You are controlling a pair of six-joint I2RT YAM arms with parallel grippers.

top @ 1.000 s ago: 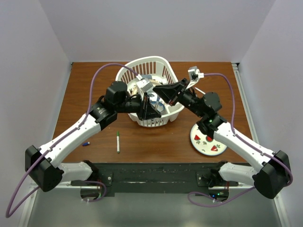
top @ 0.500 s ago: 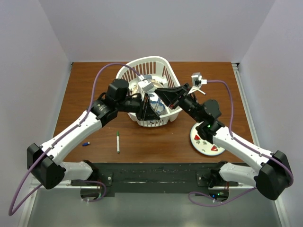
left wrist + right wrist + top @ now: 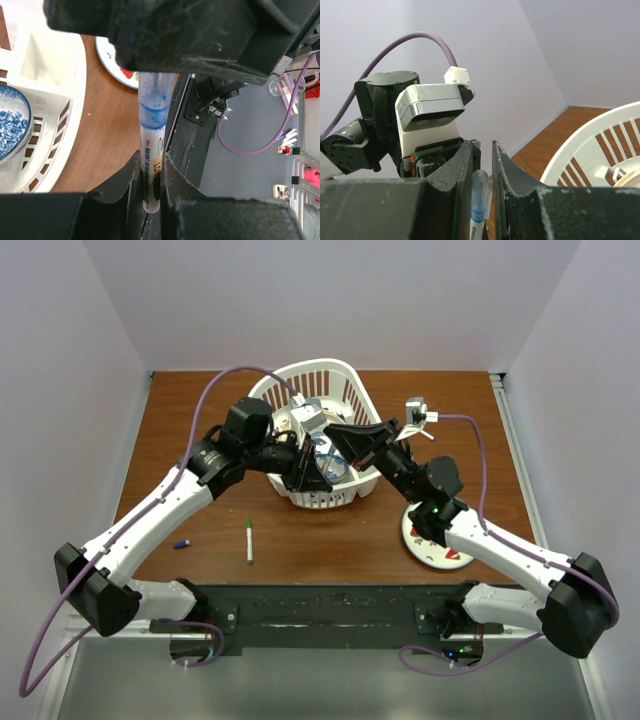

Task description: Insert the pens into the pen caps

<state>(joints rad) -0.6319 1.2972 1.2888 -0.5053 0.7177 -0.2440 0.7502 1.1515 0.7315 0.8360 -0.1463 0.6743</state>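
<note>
Over the basket (image 3: 330, 378), the left gripper (image 3: 152, 172) clamps 1 pen (image 3: 151, 150) by its barrel, while the right gripper (image 3: 482, 167) pinches its blue cap (image 3: 479, 197).

Basket (image 3: 335, 380) blocks mid-table at the back. Left gripper (image 3: 152, 165) and right gripper (image 3: 481, 145) meet head-on above it, each clamped, with pen (image 3: 150, 145) and cap (image 3: 479, 195) bridging them: no way through there. Right arm (image 3: 500, 545) hangs over part of the plate (image 3: 425, 548). Front-left, a green-capped pen (image 3: 249, 540) and a small blue cap (image 3: 181, 543) lie loose, apart. Open table (image 3: 330, 530) between pen and plate, and at both far corners, under looping purple cables (image 3: 478, 470).
</note>
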